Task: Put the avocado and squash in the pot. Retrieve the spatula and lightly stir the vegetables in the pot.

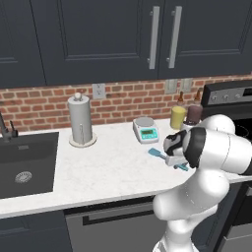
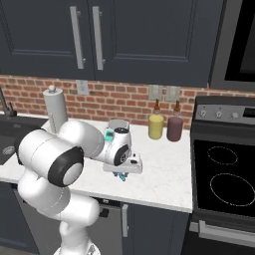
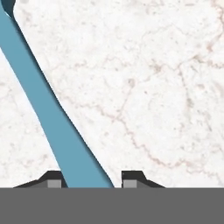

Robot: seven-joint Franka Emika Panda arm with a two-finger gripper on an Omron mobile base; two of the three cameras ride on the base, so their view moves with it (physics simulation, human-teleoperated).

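A: Jaws point(image 3: 88, 180) — how are they sitting?
B: Narrow. Left tip is touching the spatula point(image 3: 48, 113) handle; right tip is standing just off it.
A: And the spatula itself?
B: Lying flat on the marble table point(image 3: 166, 87), handle between the jaws, running up and leftward from them.

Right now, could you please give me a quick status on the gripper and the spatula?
Gripper low over white marble counter, fingers straddling slim light blue spatula. Grip not confirmed. Nothing in the way.
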